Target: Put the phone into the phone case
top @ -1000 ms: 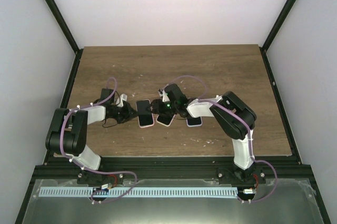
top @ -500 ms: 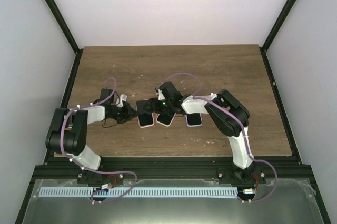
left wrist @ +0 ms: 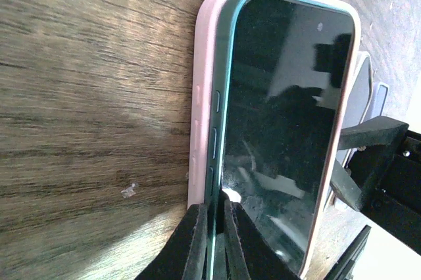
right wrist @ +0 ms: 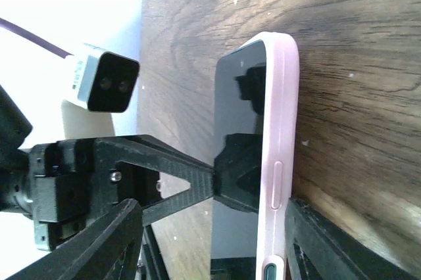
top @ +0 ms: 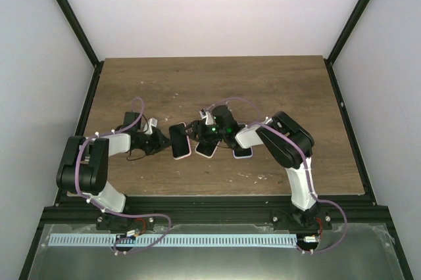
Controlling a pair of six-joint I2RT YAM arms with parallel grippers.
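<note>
The phone [left wrist: 283, 109], dark-screened with a teal rim, lies partly inside the pink phone case [left wrist: 204, 76], its near long edge lifted out of the case wall. My left gripper [left wrist: 216, 227] is shut on that raised teal edge. In the right wrist view the case [right wrist: 281, 96] is seen edge-on with the phone [right wrist: 240, 109] in it. My right gripper [right wrist: 210, 247] is open and straddles its end, one finger [right wrist: 335, 247] against the case's outer side. From above, the phone [top: 178, 138] sits between the left gripper [top: 164, 142] and the right gripper [top: 196, 134].
Two more phones lie on the wooden table [top: 276, 89] just right of the work spot: a dark one [top: 206, 149] under the right wrist and a pale-cased one [top: 242, 151] under the right forearm. The left wrist camera [right wrist: 99, 86] hangs close to the right gripper.
The right gripper has opened a little wider and its wrist has shifted beside the phone. The phone and case have tilted slightly. The left gripper keeps its pinch and place.
</note>
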